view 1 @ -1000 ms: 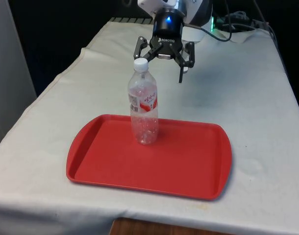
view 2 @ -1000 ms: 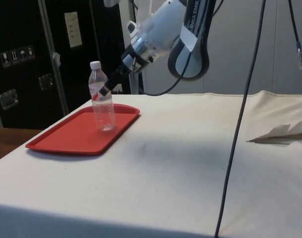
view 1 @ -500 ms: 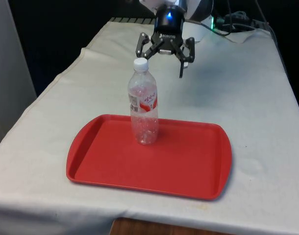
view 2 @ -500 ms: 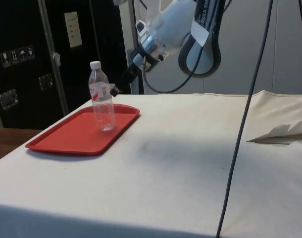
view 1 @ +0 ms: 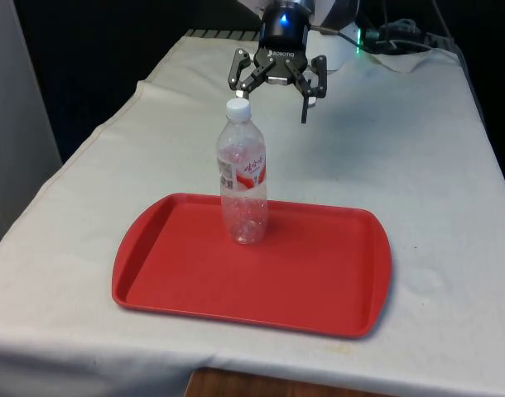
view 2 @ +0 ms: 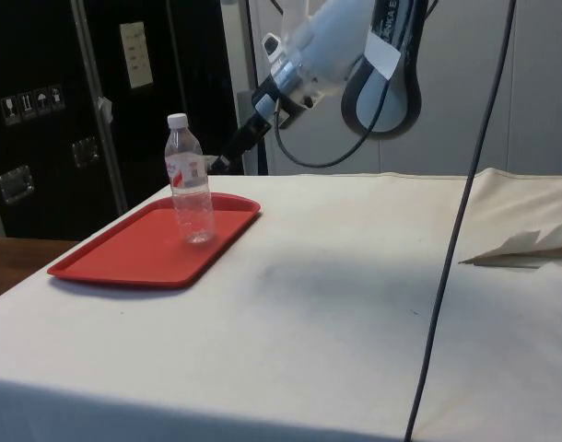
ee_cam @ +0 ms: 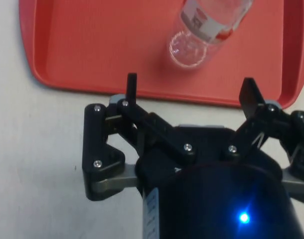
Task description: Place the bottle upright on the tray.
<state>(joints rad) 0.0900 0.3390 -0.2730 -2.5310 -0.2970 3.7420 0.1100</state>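
The bench [view 1: 418, 165], under its white cloth, carries a red tray [view 1: 319, 281] near its front edge. A clear bottle [view 1: 242, 186] with a white cap and red label stands upright on the tray, close to the tray's far edge. The black pincer [view 1: 272, 101] hangs above the bench beyond the tray, its fingers [ee_cam: 131, 87] spread apart and holding nothing, clear of the bottle.

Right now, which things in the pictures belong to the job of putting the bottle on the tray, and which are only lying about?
Belong to the job:
bottle, standing upright on the tray
red tray
gripper, open, apart from the bottle

Only lying about:
white cloth over the table
crumpled fold of cloth
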